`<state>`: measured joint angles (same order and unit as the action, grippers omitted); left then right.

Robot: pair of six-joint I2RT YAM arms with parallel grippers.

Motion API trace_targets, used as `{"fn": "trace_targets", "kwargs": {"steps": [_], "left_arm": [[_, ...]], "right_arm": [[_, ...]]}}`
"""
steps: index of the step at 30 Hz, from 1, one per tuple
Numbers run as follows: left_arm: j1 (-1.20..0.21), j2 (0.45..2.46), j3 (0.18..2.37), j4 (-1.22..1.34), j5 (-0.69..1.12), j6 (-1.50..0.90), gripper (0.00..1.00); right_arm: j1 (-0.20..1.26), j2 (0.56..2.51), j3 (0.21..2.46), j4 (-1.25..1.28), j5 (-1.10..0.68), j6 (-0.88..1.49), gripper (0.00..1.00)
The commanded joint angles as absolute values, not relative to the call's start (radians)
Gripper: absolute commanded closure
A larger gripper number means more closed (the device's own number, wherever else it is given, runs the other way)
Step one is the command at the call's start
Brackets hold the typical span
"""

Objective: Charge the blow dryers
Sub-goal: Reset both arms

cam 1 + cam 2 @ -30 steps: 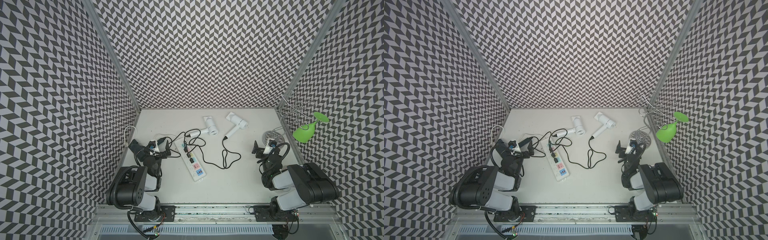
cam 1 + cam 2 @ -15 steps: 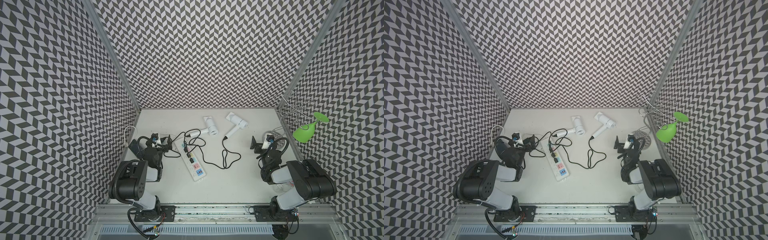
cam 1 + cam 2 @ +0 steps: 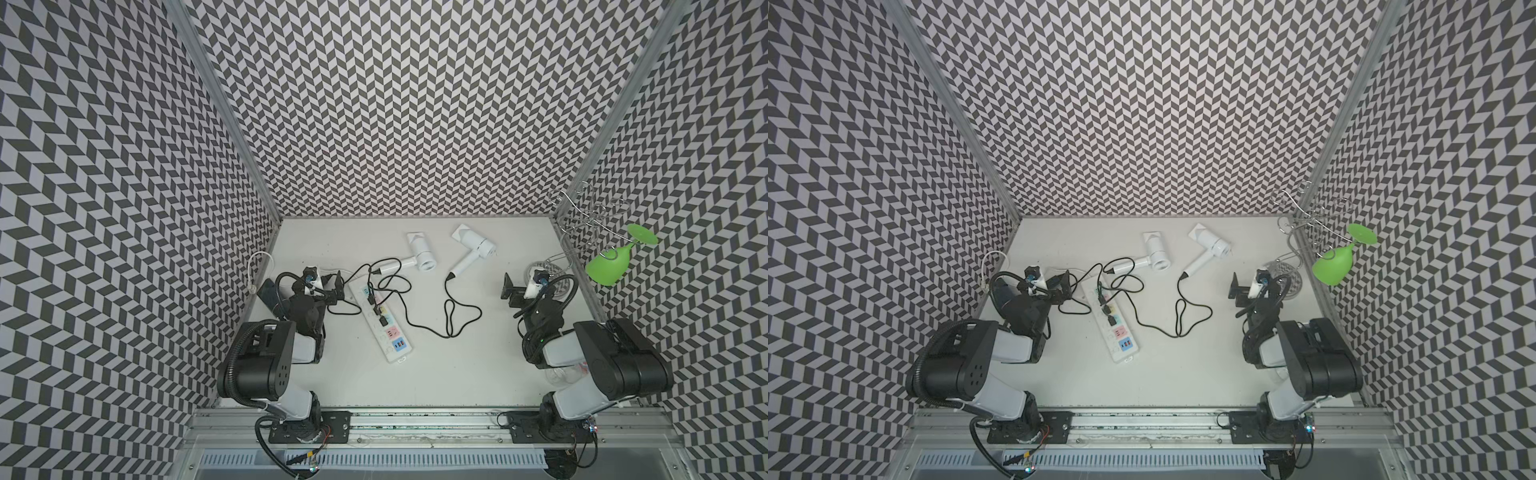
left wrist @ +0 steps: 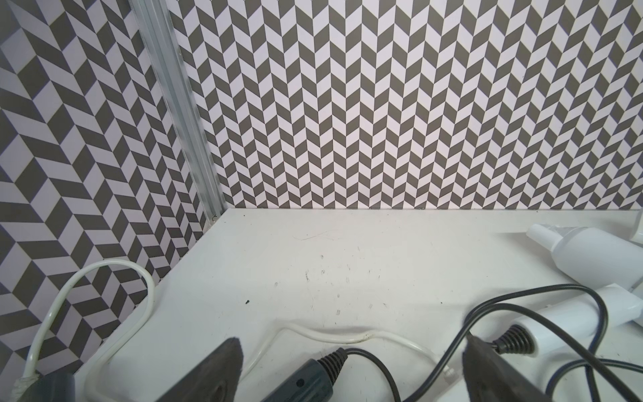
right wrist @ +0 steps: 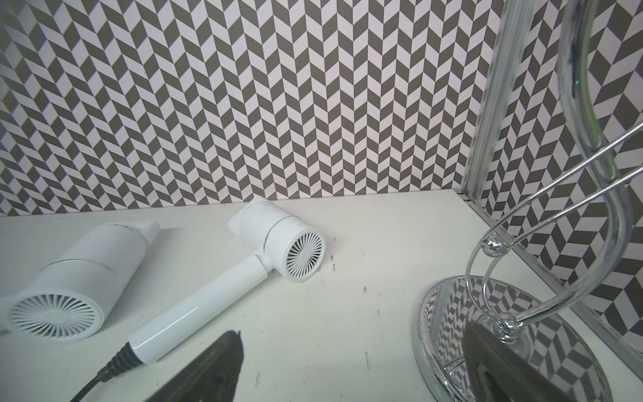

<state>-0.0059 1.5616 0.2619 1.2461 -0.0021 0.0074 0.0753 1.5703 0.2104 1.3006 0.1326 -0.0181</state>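
Both my arms have come slightly forward in the last second, so my left tool (image 3: 313, 291) and right tool (image 3: 534, 293) now hover low over the desk (image 3: 457, 365), each with its jaws spread wide and gripping nothing. Nothing on the desk has shifted. A white blow dryer (image 3: 422, 257) lies ahead of my left tool, a second white blow dryer (image 3: 476, 245) lies ahead of my right tool, and the dark blow dryer (image 3: 266, 293) lies just beside my left tool. Their black cords run to the power strip (image 3: 390, 338) between my tools, where three plugs seem already seated. I judge this as mere repositioning. I cannot tell whether any plug needs pressing home.
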Motion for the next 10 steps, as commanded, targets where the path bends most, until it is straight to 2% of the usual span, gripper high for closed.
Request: {"fn": "trace_targets", "kwargs": {"steps": [1, 10], "left_arm": [[-0.009, 1.559, 0.264, 1.243, 0.009, 0.018, 0.00], [-0.009, 1.558, 0.264, 1.243, 0.009, 0.018, 0.00]], "right_arm": [[0.072, 1.570, 0.213, 1.347, 0.121, -0.018, 0.01], [0.068, 1.570, 0.239, 1.342, 0.112, -0.018, 0.01]]}}
